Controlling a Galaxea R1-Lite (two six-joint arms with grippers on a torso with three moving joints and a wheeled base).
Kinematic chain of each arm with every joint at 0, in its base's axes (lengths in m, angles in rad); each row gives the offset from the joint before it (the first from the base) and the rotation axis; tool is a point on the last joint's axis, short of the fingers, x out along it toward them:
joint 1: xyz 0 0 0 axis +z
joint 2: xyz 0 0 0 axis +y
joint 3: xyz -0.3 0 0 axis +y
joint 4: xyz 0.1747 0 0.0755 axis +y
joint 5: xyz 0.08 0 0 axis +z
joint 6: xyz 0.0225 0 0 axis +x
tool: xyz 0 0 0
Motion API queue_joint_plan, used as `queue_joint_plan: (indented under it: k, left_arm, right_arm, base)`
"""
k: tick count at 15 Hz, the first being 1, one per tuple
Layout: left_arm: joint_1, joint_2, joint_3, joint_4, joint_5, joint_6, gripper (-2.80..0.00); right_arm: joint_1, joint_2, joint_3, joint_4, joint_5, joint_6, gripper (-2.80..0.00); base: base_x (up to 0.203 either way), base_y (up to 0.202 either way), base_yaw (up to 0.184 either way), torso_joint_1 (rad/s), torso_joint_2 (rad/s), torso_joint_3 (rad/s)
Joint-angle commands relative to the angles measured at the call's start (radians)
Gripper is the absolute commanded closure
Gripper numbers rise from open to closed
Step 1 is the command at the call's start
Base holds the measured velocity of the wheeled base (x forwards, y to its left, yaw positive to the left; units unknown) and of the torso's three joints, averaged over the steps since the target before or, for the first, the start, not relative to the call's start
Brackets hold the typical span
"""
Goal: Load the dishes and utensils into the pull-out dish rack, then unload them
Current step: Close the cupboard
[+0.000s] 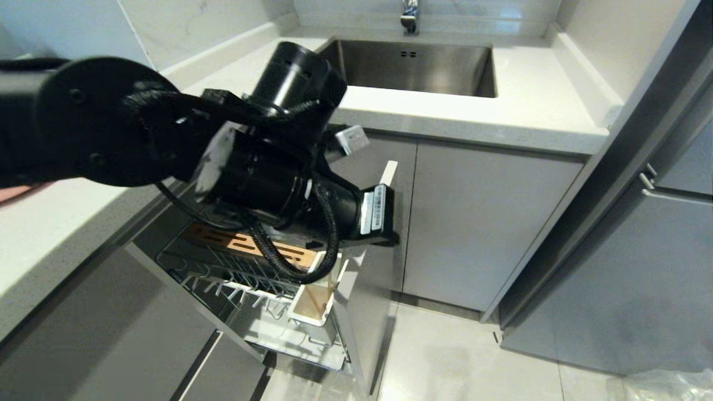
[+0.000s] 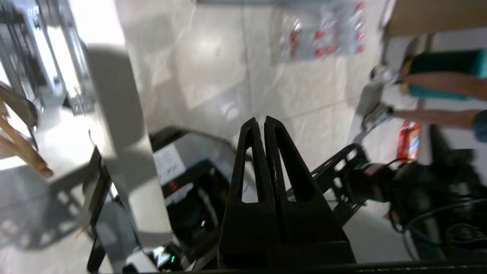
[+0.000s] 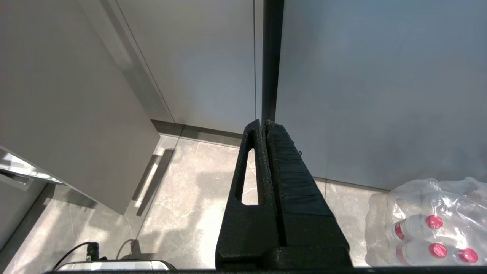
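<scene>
Chrome wire makes up the pull-out dish rack (image 1: 245,278), which stands drawn out of the cabinet below the surface (image 1: 55,223), its slotted wooden bar (image 1: 245,248) at the back, the white drip tray (image 1: 289,337) beneath and the grey door front (image 1: 365,289) at its outer end. In the white utensil holder (image 1: 315,303) lean the light-wood chopsticks (image 1: 328,292); they also show at the edge of the left wrist view (image 2: 23,152). No fork, plate or bowl can be made out.

The left gripper (image 2: 263,125) has its fingers pressed together and holds nothing; it points past the door front toward the floor. In the head view the left arm (image 1: 267,172) hangs over the rack. The right gripper (image 3: 264,127), also pressed together and empty, is parked low before the cabinet doors.

The chopsticks are likely very light, stiff and smooth, so they may roll or scissor apart in a pinch. I would take both together near their upper ends, above the holder's rim, and draw them straight up. A person's legs (image 2: 437,99) show off to one side.
</scene>
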Motion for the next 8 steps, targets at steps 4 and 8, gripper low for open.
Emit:
queue_joint_plan:
  k: [4,8]
  left_arm:
    - [0.038,0.105,-0.02,0.012,0.142,0.042,0.0]
    - [0.056,0.12,-0.024,0.013,0.309,0.08,0.0]
  right_arm:
    - [0.0,0.0,0.002,0.0,0.0,0.0,0.0]
    - [0.0,0.0,0.002,0.0,0.0,0.0,0.0]
  base:
    - [0.0,0.0,0.0,0.0,0.0,0.0]
    - [0.0,0.0,0.0,0.0,0.0,0.0]
